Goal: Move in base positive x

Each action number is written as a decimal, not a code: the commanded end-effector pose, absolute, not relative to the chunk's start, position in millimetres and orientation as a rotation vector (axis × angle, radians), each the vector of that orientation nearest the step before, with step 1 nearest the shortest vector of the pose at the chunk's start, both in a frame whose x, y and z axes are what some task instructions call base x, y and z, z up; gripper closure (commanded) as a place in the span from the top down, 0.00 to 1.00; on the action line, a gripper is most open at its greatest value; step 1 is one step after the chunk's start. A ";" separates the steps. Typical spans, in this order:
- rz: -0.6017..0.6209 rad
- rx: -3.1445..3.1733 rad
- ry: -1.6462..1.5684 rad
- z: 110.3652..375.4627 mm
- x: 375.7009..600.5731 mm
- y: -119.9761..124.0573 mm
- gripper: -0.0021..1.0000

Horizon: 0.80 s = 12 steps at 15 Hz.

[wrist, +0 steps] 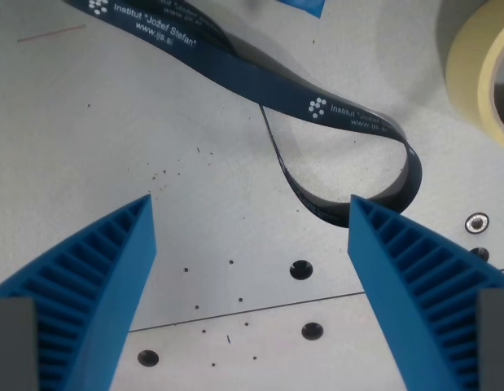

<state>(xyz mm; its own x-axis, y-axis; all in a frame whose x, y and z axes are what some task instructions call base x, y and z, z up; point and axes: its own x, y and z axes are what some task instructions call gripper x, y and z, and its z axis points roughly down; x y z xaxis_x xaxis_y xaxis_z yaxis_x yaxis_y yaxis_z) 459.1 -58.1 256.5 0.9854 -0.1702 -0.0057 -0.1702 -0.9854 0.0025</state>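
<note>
Hovering with blue ribbed fingers spread wide, gripper gripping nothing above the pale table. Lying looped from 11 o'clock toward 3 o'clock, a dark blue lanyard printed "Institut Jožef Stefan", its bend passing behind the fingertip at the wrist view's right. Showing at 2 o'clock, part of a cream masking tape roll; sitting around 6 o'clock, several screw holes.

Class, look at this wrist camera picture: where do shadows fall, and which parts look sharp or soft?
In the wrist view, the lanyard casts a soft shadow on the table inside its loop; its white print reads sharp near the middle. The tape roll at the wrist view's right edge looks soft and cut off. The blue gripper fingers, close to the lens, show clear ribs, with no strong glare anywhere.
</note>
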 end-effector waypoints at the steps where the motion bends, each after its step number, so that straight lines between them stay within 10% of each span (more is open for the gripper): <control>1: -0.005 3.128 -0.268 257.7 464.5 -57.3 1.00; 12: -0.005 3.128 -0.268 256.6 521.8 -48.6 1.00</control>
